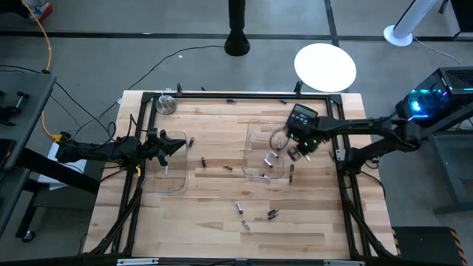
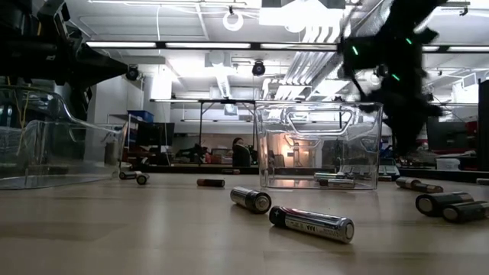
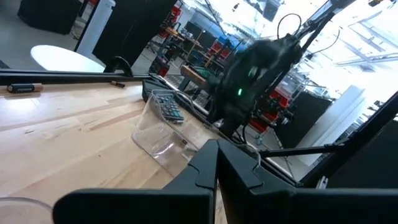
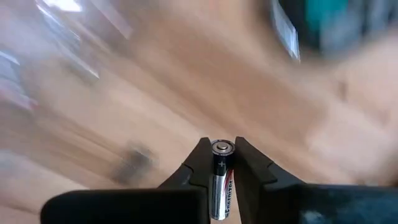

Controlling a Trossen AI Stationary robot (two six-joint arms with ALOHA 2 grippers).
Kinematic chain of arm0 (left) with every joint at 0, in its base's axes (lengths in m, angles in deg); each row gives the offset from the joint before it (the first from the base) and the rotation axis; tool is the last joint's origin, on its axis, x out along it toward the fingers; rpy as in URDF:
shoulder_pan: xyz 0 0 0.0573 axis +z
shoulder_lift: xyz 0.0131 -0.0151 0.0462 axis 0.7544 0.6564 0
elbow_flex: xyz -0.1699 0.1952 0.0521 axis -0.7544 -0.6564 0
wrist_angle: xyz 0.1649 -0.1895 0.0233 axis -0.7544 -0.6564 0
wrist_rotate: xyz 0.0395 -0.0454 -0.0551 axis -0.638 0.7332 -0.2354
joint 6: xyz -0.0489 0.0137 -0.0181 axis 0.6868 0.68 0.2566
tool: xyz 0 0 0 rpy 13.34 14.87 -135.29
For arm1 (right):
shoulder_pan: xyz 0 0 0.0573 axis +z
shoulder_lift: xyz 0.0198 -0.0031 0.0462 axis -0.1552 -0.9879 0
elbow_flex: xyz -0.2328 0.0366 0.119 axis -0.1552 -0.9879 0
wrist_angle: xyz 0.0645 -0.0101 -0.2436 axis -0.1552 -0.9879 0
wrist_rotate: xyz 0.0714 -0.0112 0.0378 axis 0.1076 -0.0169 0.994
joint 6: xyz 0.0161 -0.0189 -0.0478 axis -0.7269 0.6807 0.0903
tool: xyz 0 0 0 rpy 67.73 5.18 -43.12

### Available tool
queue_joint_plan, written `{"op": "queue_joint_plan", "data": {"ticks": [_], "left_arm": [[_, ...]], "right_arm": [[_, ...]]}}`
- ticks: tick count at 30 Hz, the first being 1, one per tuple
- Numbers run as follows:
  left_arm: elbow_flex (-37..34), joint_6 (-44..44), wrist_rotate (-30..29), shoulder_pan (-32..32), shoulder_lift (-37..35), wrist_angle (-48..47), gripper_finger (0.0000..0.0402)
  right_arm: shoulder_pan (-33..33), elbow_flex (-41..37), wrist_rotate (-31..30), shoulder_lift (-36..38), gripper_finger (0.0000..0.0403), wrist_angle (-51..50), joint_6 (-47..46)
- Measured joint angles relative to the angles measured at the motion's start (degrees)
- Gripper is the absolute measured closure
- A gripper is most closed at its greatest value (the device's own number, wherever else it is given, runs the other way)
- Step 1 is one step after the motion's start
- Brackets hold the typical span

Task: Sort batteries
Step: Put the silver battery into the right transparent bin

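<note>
From above, the right pincer point(image 1: 293, 153) hangs at the right edge of the clear tray point(image 1: 252, 140) in the middle of the wooden worktop point(image 1: 222, 229). The left pincer point(image 1: 179, 144) is over a second clear tray point(image 1: 164, 182) on the left side. Loose batteries point(image 1: 240, 207) lie scattered on the worktop in front of the trays, and a black calculator point(image 1: 301, 115) lies behind the middle tray.

In the low view, several batteries point(image 2: 311, 223) lie on the wood near the camera. At least three more lie inside the middle tray point(image 2: 319, 145), on its floor. The right arm is a dark shape above this tray.

In the left wrist view, the left pincer point(image 3: 217, 169) has its fingers pressed together with nothing between them.

In the right wrist view, the right pincer point(image 4: 219, 154) is clamped on one battery point(image 4: 222, 180). The cell stands lengthwise between the two fingers, with its metal end pointing away from the wrist.
</note>
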Motion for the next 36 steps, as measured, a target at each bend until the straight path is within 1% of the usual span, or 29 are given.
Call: {"op": "queue_joint_plan", "data": {"ticks": [4,6,8,10,11,15,16,18,21,24,26,27,30,32,34,36], "left_arm": [[-0.01,0.0,0.01,-0.01,0.22,-0.02,0.0401],[0.01,0.0,0.0,0.0,0.58,-0.01,0.0401],[0.01,0.0,0.0,0.02,0.6,-0.05,0.0401],[0.01,0.0,-0.02,0.01,0.62,-0.04,0.0401],[0.01,0.0,0.0,-0.01,0.69,-0.04,0.0401],[0.01,0.0,-0.02,0.02,0.76,-0.04,0.0401],[0.01,0.0,-0.02,0.0,0.73,-0.02,0.0401],[0.01,0.0,-0.01,0.0,0.74,-0.04,0.0401],[0.01,0.0,-0.02,0.0,0.74,-0.02,0.0401],[0.01,0.0,-0.02,0.0,0.74,-0.02,0.0401],[0.01,0.0,-0.02,-0.01,0.74,-0.02,0.0401],[0.01,0.0,-0.02,-0.01,0.74,-0.02,0.0401],[0.01,0.0,-0.02,0.01,0.74,-0.02,0.0401],[0.01,0.0,-0.04,-0.01,0.74,0.0,0.0401],[0.01,0.0,-0.02,0.0,0.74,-0.02,0.0401],[0.01,0.0,-0.04,-0.01,0.74,-0.02,0.0401]], "right_arm": [[0.92,10.75,-7.85,3.12,0.0383,-4.76,-0.75],[1.75,15.11,-10.18,3.26,0.0383,-0.7,0.14],[2.56,17.37,-8.71,3.56,0.0383,4.46,1.64],[3.36,17.77,-5.79,2.94,0.0383,11.49,2.08],[3.94,17.79,-5.0,2.21,0.0383,13.33,1.95],[6.11,17.75,-2.7,-2.33,0.0382,12.21,1.74],[6.7,17.69,-2.25,-3.68,0.0376,11.87,1.69],[7.76,17.66,-1.3,-6.28,0.0352,11.85,1.58],[8.79,17.66,-0.72,-8.75,0.0295,11.51,3.58],[8.29,17.68,0.12,-9.29,0.024,7.24,6.76],[6.73,18.45,-0.63,-8.73,0.0219,0.13,4.81],[5.76,18.9,-2.14,-8.34,0.0214,-4.22,2.84],[2.65,18.52,-7.28,-7.87,0.0217,-18.81,-2.35],[0.35,16.57,-8.43,-7.87,0.023,-25.11,-3.58],[-1.63,13.67,-8.06,-7.87,0.0247,-26.71,-3.09],[-3.54,10.76,-5.95,-7.99,0.0265,-25.94,-0.55]]}}
